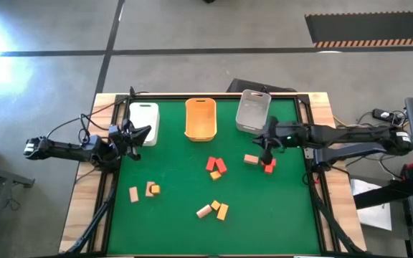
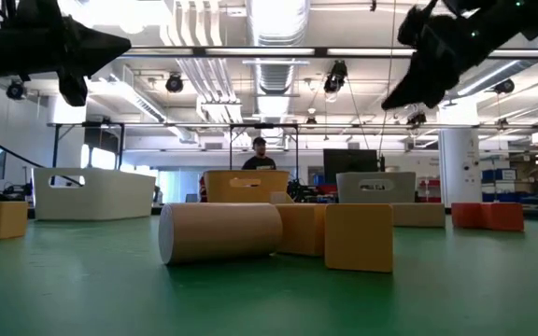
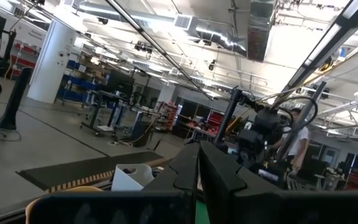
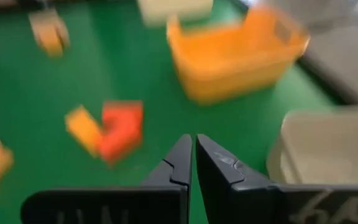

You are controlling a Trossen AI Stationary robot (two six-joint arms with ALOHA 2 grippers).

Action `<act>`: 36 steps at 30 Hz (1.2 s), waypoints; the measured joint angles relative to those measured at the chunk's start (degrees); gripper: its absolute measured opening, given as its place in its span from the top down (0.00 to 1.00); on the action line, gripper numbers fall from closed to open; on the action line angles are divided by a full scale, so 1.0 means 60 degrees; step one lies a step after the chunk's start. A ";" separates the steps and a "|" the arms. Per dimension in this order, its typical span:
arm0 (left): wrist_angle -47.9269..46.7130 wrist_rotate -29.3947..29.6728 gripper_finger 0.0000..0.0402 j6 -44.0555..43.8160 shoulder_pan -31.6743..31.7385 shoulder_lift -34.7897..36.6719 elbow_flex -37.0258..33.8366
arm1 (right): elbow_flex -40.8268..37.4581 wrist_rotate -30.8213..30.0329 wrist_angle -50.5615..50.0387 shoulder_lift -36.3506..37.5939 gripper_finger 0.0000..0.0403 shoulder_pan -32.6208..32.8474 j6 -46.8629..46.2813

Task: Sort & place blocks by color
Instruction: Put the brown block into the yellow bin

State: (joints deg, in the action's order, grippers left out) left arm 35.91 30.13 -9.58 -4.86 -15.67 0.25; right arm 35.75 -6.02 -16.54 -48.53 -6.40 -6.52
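Note:
Small wooden blocks lie scattered on the green mat: a red one [image 1: 214,164] beside an orange one [image 1: 216,174], a red one [image 1: 269,167] next to a tan one [image 1: 250,159], tan and yellow ones [image 1: 151,189] on the left, and a tan cylinder [image 2: 220,231] with yellow blocks [image 1: 221,210] near the front. My right gripper [image 1: 267,143] [image 4: 193,149] hangs shut and empty above the mat, just beyond the red and tan pair. My left gripper [image 1: 138,135] [image 3: 197,167] is shut and empty, raised beside the white bin.
Three bins stand in a row along the mat's far edge: white [image 1: 144,122], orange [image 1: 200,118] and grey [image 1: 253,111]. The mat's middle between the block groups is bare. A person [image 2: 260,154] stands in the room beyond the table.

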 joint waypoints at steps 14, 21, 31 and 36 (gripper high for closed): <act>0.0022 0.0039 1.00 0.0376 0.0000 0.0091 0.0000 | 0.1206 0.0119 -0.3687 -0.1726 0.97 0.0468 -0.0329; 0.0067 0.0038 1.00 0.0880 0.0000 0.0093 0.0000 | 0.1372 0.0326 -0.3647 -0.2630 0.79 0.0464 -0.0612; 0.0228 0.0040 1.00 0.1249 0.0000 0.0071 0.0000 | 0.2090 0.0019 -0.3617 -0.4371 0.36 0.0462 -0.0660; 0.0228 0.0036 1.00 0.1258 0.0000 0.0079 0.0000 | 0.2508 0.0080 -0.3678 -0.5218 0.28 0.0464 -0.0646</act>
State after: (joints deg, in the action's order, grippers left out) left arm 37.28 30.35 -2.04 -4.86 -15.20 0.25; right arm 50.79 -5.54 -38.61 -79.84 -3.62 -10.40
